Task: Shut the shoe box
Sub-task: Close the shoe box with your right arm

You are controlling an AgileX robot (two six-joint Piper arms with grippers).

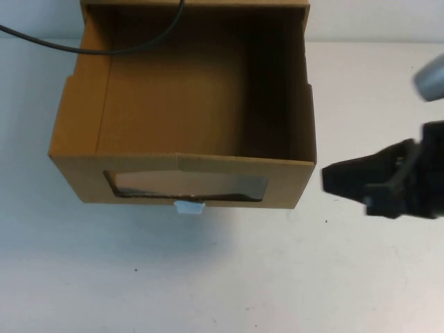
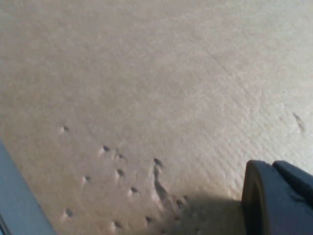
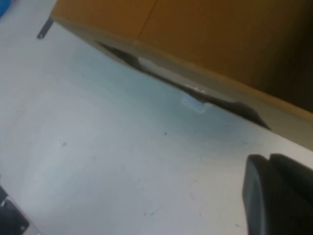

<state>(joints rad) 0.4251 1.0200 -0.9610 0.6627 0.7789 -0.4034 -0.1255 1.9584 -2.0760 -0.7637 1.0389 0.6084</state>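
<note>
Brown cardboard shoe box (image 1: 182, 104): pulled open. Right tool (image 1: 331, 179) beside it, closed, empty; glancing push risks skewing. Left tool (image 2: 274, 196): against cardboard, state indeterminable.

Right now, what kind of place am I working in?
Probably a lab bench: plain white table, loose black cable, open shoe box. Right gripper sits beside it, apparently shut; left gripper faces cardboard.

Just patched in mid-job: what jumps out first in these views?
The shoe box fills the upper middle of the table, its drawer pulled out toward the robot and empty, a small white tab below the front window. The right hand hovers just right of the box's front corner, apart from it. The left hand sits close against plain cardboard.
</note>
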